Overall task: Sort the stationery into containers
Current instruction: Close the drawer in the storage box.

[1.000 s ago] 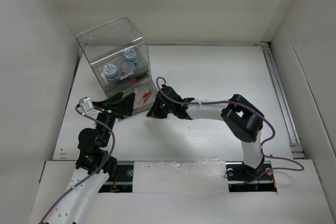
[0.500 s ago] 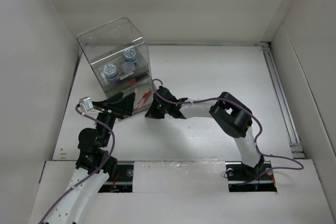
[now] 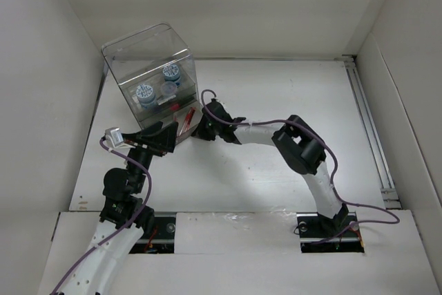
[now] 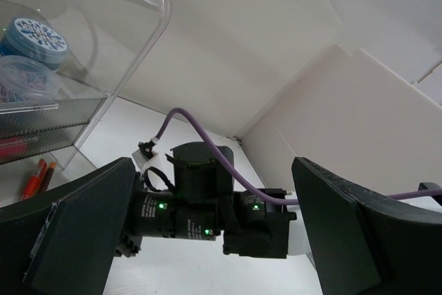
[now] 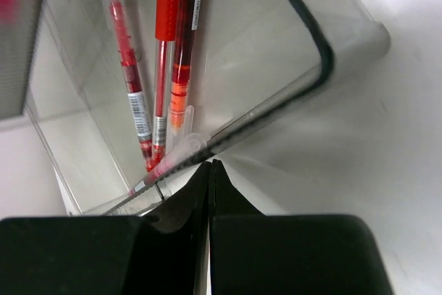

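The clear organiser box (image 3: pixel 148 60) stands at the far left, with blue-and-white rolls (image 3: pixel 146 93) inside; one roll (image 4: pixel 33 35) shows in the left wrist view. Its bottom drawer (image 5: pixel 290 67) is pulled out and holds three red pens (image 5: pixel 164 67), which also show from above (image 3: pixel 186 122). My right gripper (image 3: pixel 203 128) is shut and empty, its tips (image 5: pixel 209 165) against the drawer's front rim. My left gripper (image 3: pixel 161 140) is open and empty just in front of the box, its fingers (image 4: pixel 69 240) wide apart. The dark marker is out of view.
The right arm's wrist and purple cable (image 4: pixel 207 205) lie straight ahead of the left gripper. White walls enclose the table (image 3: pixel 276 101) on the left, back and right. A metal rail (image 3: pixel 369 122) runs along the right side.
My right gripper has moved forward and left, from in front of the drawer up to its front rim. The left arm has not moved.
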### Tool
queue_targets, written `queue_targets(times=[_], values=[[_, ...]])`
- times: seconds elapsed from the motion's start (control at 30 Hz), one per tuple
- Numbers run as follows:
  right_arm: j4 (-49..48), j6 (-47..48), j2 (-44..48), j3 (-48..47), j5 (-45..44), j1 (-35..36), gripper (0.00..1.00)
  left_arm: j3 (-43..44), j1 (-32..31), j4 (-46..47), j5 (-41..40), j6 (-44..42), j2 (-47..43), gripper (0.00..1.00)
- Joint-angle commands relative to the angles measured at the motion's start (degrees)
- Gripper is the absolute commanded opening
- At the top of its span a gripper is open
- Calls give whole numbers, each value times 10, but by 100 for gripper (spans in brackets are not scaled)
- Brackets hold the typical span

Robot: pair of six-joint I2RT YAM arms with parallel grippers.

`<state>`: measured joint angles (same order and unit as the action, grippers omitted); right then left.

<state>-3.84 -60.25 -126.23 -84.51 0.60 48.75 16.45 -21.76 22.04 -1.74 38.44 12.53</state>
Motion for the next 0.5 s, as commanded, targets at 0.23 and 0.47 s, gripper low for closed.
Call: queue_targets(times=[0.23,0.47], values=[[-47,-9,-58,-108,9,-2,2,-2,-2,28,2,2,-2,97],[-69,-32,-73,-135,63,-2,2,-2,-2,28,2,2,-2,97]])
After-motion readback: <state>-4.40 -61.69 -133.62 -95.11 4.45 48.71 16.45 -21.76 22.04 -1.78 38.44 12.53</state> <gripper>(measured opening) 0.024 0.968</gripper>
